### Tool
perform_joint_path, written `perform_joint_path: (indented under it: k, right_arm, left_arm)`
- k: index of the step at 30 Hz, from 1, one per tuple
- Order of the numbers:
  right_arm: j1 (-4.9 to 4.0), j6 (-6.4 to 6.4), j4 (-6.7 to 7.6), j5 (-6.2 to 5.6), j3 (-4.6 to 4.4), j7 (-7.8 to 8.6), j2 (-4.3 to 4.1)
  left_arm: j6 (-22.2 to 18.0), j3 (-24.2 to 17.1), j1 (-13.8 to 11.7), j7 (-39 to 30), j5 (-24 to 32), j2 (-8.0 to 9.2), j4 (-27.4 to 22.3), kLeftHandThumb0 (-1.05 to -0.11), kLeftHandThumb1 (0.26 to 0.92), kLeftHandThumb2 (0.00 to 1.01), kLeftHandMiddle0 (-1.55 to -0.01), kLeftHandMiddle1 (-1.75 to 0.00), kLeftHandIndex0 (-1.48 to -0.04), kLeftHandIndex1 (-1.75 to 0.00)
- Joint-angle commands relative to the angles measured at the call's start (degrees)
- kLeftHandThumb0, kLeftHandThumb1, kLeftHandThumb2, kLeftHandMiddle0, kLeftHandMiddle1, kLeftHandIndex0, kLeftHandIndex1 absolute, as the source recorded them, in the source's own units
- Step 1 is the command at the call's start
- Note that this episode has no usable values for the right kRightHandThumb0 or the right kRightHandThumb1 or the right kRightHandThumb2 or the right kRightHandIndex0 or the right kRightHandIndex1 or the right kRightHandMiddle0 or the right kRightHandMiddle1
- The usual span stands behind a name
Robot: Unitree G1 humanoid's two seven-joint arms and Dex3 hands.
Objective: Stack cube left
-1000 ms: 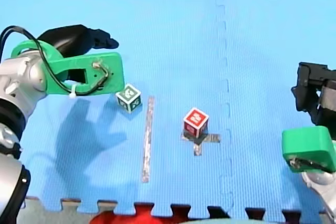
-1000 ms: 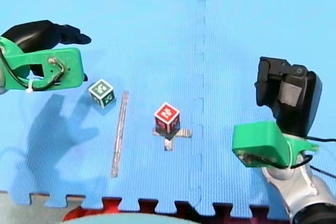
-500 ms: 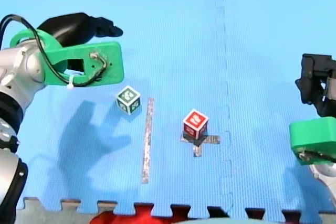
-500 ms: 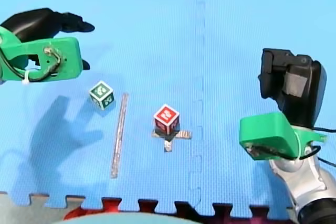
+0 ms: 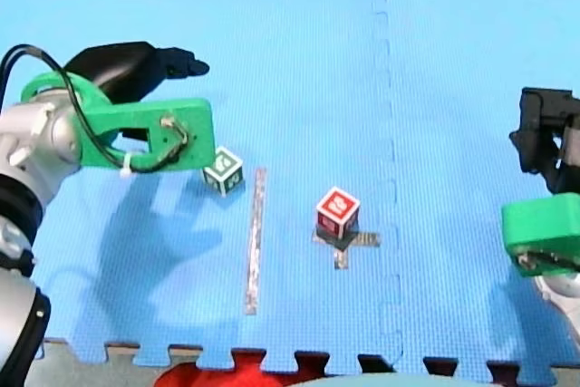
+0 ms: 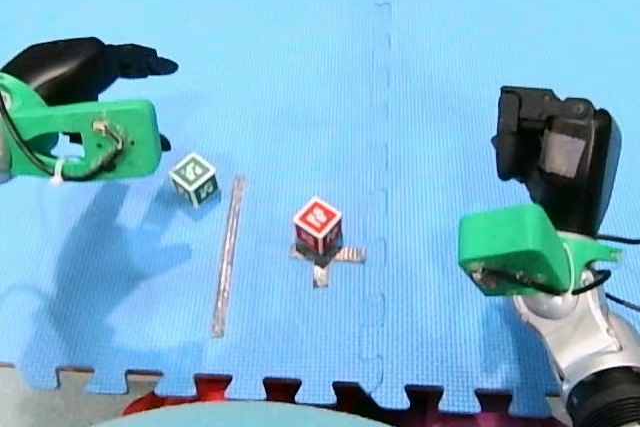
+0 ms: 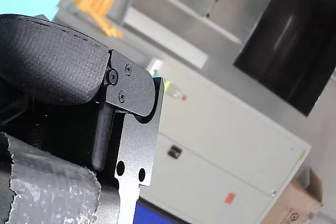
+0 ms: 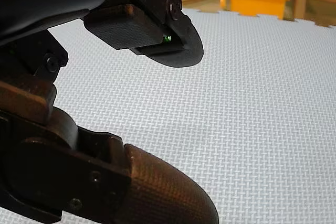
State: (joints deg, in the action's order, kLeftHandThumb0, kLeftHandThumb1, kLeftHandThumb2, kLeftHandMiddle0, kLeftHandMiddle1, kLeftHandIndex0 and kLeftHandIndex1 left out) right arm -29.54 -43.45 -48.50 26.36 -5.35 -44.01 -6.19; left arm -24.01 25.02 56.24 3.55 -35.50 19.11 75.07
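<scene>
Green cube (image 5: 223, 170) waiting by my empty left hand (image 5: 136, 62).
Hovering just left of it, I am risking an off-centre grab toppling it; right hand (image 6: 548, 152) idling right, grip unclear.

Foam mat (image 5: 299, 61) — matt (finely textured)

The blue foam surface (image 5: 435, 70) carries a green cube (image 5: 224, 170) left, a red cube (image 5: 338, 212) on a tape cross (image 5: 349, 242), and a grey strip (image 5: 254, 242) between.
</scene>
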Motion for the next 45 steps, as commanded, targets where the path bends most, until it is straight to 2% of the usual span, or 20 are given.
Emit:
perform_joint_path:
  k: [1,12,21,23,27,29,34,45]
  right_arm:
    - [0.12,-0.31,0.6,-0.09,0.22,-0.08,-0.46]
    - [1.31,-0.34,2.86,-0.36,0.64,1.03,-0.82]
    - [1.28,-0.09,3.13,0.07,0.7,1.2,-0.84]
    - [1.09,-0.04,2.95,0.09,0.71,1.23,-0.83]
    - [0.78,-0.09,2.44,0.16,0.67,1.16,-0.76]
    - [0.65,-0.22,2.09,0.11,0.61,1.19,-0.64]
    - [0.52,-0.65,1.76,-0.22,0.5,1.58,-0.27]
    - [0.85,-0.62,2.44,-0.71,0.69,2.48,-0.1]
  left_arm:
    - [0.4,0.4,-0.2,0.4,-0.3,0.02,-0.2,-1.048,0.921,0.03,-0.91,-1.75,-0.46,0.0]
    - [-0.9,1.1,-1.9,2.0,-0.7,0.07,-0.8,-1.048,0.92,0.02,-0.94,-1.75,-0.42,0.0]
    - [-1.0,0.5,-2.7,1.9,0.2,-0.44,-1.3,-1.048,0.92,0.01,-0.94,-1.75,-0.44,-0.01]
    - [-2.3,0.2,-3.2,1.8,0.7,-0.33,-1.6,-1.048,0.92,0.01,-0.94,-1.75,-0.44,-0.01]
    - [-8.0,-0.8,-5.7,0.6,2.4,1.03,-2.6,-1.048,0.902,0.0,-0.87,-1.75,-0.51,-0.03]
    - [-7.9,-0.4,-6.2,0.2,2.0,1.6,-2.9,-1.048,0.9,0.0,-0.86,-1.75,-0.53,-0.04]
    - [-5.7,-0.2,-6.2,0.6,1.2,1.59,-2.5,-1.048,0.905,0.0,-0.86,-1.75,-0.49,-0.01]
    - [-4.2,0.8,-5.8,0.7,0.0,1.46,-2.3,-1.048,0.918,0.01,-0.89,-1.75,-0.47,0.0]
